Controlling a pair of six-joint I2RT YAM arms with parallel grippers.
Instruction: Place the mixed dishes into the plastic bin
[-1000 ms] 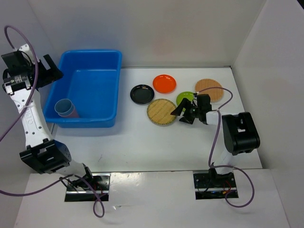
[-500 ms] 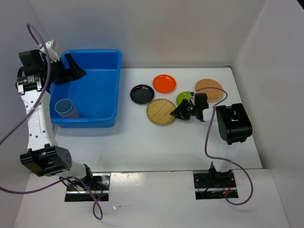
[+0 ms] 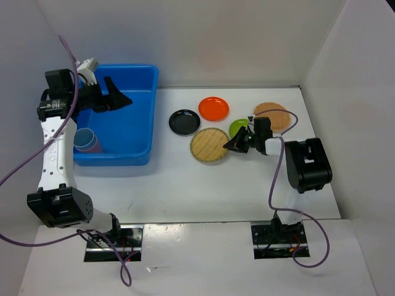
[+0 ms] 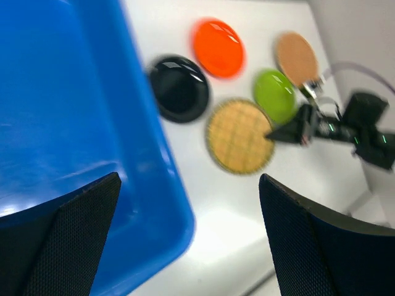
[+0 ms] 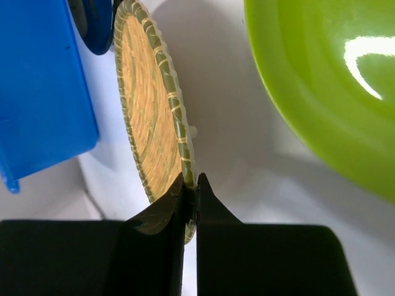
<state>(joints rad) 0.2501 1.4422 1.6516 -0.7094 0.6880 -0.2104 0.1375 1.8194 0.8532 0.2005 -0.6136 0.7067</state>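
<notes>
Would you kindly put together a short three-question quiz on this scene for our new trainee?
1. True or false: the blue cup is inside the bin.
2. The right gripper is: A) open over the bin; B) shut on the rim of the nearer woven plate; C) holding the blue cup.
3. Fill in: the left gripper, over the bin, has its fingers ____.
Key: 1 true; 2 B; 3 open.
</notes>
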